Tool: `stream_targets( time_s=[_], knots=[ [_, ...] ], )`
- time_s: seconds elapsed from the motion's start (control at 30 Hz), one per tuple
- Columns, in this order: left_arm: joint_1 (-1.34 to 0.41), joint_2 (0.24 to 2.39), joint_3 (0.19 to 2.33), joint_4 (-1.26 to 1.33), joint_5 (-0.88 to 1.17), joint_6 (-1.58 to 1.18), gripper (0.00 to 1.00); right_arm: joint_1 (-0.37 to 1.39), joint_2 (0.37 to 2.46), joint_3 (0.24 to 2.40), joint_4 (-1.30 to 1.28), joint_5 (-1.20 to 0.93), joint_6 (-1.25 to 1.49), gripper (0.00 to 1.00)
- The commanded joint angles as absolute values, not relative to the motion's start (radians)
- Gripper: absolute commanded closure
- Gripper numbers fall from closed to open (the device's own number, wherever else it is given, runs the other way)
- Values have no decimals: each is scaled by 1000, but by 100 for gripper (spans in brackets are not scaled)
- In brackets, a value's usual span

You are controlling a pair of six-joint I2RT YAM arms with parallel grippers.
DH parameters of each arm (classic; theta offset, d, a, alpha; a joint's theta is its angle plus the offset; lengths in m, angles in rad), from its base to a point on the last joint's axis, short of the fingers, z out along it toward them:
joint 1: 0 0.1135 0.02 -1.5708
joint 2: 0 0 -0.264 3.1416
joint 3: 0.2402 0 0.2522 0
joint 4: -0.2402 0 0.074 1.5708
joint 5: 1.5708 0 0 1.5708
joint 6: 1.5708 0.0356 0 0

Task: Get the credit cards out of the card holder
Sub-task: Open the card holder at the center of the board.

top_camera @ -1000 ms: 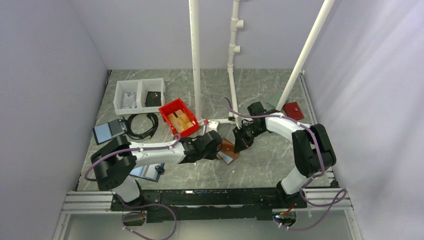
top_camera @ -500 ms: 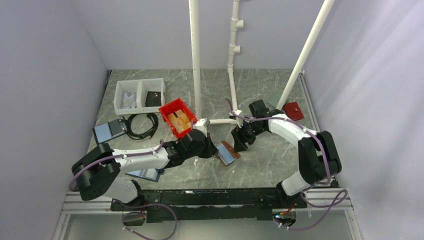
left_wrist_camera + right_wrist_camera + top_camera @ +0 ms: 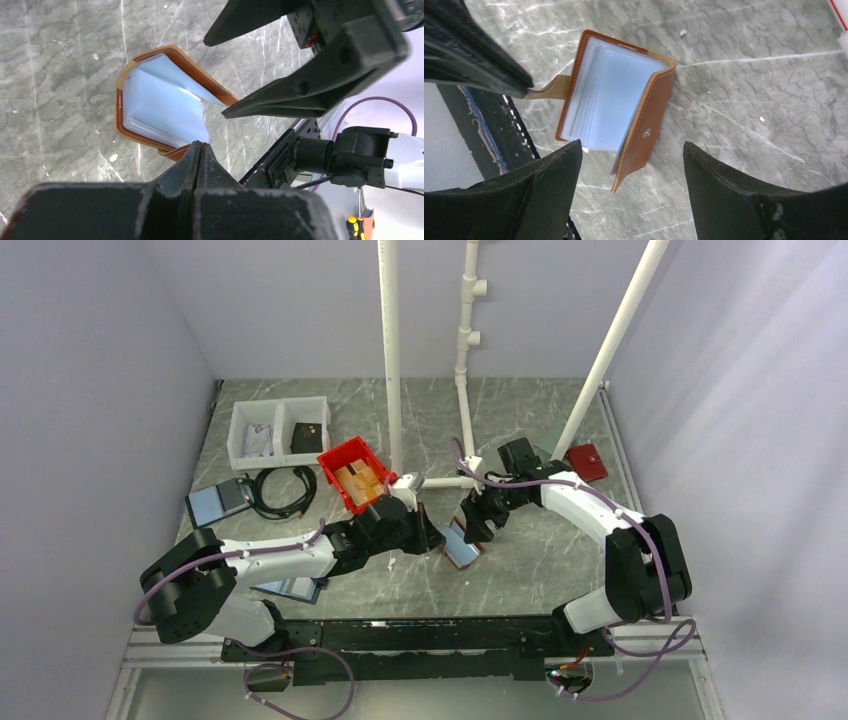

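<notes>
While tab-pinched in left gripper (image 3: 200, 149), card holder (image 3: 610, 97) under spread right gripper (image 3: 631, 148).

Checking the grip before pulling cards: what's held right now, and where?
The left gripper pinches the card holder by its strap tab; the right gripper is open, holding nothing.

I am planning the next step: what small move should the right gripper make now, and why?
Probably lower the right gripper onto the pale sleeves and pinch one edge. The left gripper is shut on the strap of the card holder, so the open holder is steadied, and the right jaws stand open above it, empty.
</notes>
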State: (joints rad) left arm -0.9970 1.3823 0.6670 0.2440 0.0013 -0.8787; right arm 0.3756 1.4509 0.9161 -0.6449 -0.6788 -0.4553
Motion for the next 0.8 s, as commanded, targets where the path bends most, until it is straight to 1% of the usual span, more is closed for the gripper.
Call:
stream_targets(
  time_s=[0.0, 0.07, 0.1, 0.17, 0.23, 0.27, 0.3, 0.33, 0.37, 0.47, 0.5, 0.57, 0.63, 0.7, 0.77],
  knots=[
    [-993, 1363, 695, 317, 58, -864, 100, 403, 1489, 908, -597, -596, -427, 26],
    [-992, 1361, 704, 315, 77, -857, 100, 413, 1511, 912, -594, -569, -417, 30],
    [-992, 1359, 708, 310, 82, -851, 100, 420, 1520, 914, -590, -553, -413, 35],
    [-992, 1354, 710, 297, 80, -847, 100, 427, 1536, 916, -579, -517, -401, 51],
    [-989, 1344, 701, 288, 73, -846, 100, 428, 1543, 920, -571, -483, -388, 75],
    [-986, 1335, 694, 286, 70, -849, 100, 427, 1542, 919, -561, -455, -380, 85],
    [-978, 1325, 685, 287, 68, -853, 100, 427, 1538, 915, -550, -414, -369, 93],
    [-972, 1313, 675, 289, 70, -858, 100, 425, 1533, 909, -537, -375, -362, 97],
    [-965, 1296, 665, 291, 72, -862, 100, 422, 1530, 901, -527, -326, -359, 99],
    [-941, 1263, 646, 286, 85, -871, 100, 416, 1537, 891, -523, -279, -368, 100],
    [-933, 1256, 642, 287, 92, -873, 100, 416, 1543, 891, -530, -281, -373, 98],
    [-914, 1245, 634, 294, 114, -879, 100, 416, 1554, 897, -548, -315, -388, 88],
    [-889, 1241, 627, 314, 145, -889, 100, 416, 1548, 908, -567, -355, -402, 72],
    [-863, 1246, 627, 330, 184, -895, 100, 415, 1523, 910, -574, -394, -411, 58],
    [-837, 1254, 636, 343, 223, -897, 100, 404, 1488, 911, -578, -445, -418, 48]
  ],
)
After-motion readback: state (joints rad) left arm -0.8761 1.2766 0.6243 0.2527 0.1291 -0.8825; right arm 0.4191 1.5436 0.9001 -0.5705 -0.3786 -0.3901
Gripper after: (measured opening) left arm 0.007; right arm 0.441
